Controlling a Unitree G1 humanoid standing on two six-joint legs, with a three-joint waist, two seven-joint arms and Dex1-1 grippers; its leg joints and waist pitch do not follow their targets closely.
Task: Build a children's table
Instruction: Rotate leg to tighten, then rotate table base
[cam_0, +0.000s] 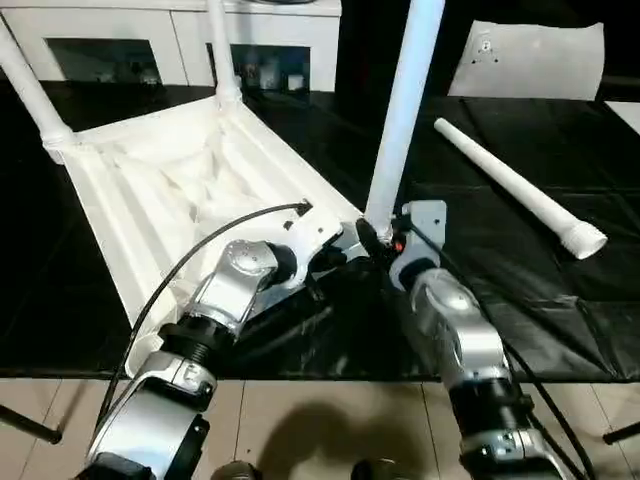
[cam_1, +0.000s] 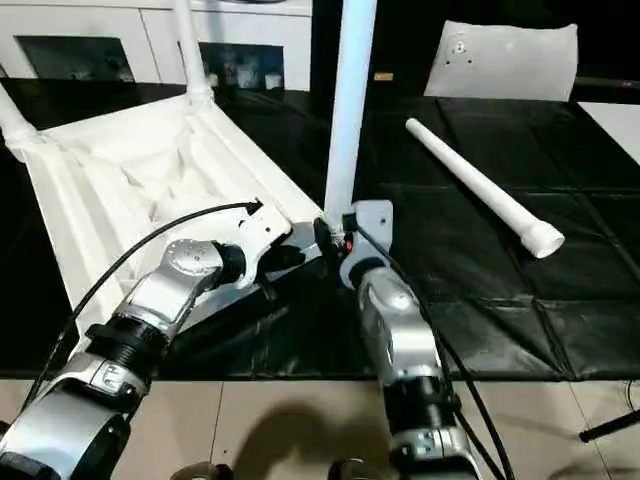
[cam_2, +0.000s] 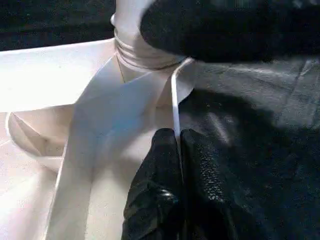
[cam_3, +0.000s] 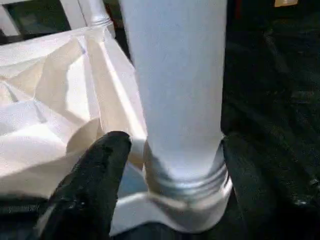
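Upturned tabletop (cam_0: 160, 190) on the black mat (cam_0: 520, 290), both grippers at its near corner socket (cam_3: 195, 210).

Left gripper (cam_2: 180, 150): jaws pinched together on the thin rim of the tabletop, just beside the socket; right gripper (cam_0: 375, 240): jaws stand apart around the base of the upright leg (cam_0: 405, 110), one black finger (cam_3: 90, 185) close beside its threaded collar, no firm hold visible; that leg is seated in the socket between the two grippers; two more legs (cam_0: 35, 95) stand in the far corners, well beyond the jaws; a fourth leg (cam_0: 515, 190) lies loose on the mat, off to the right gripper's outer side.
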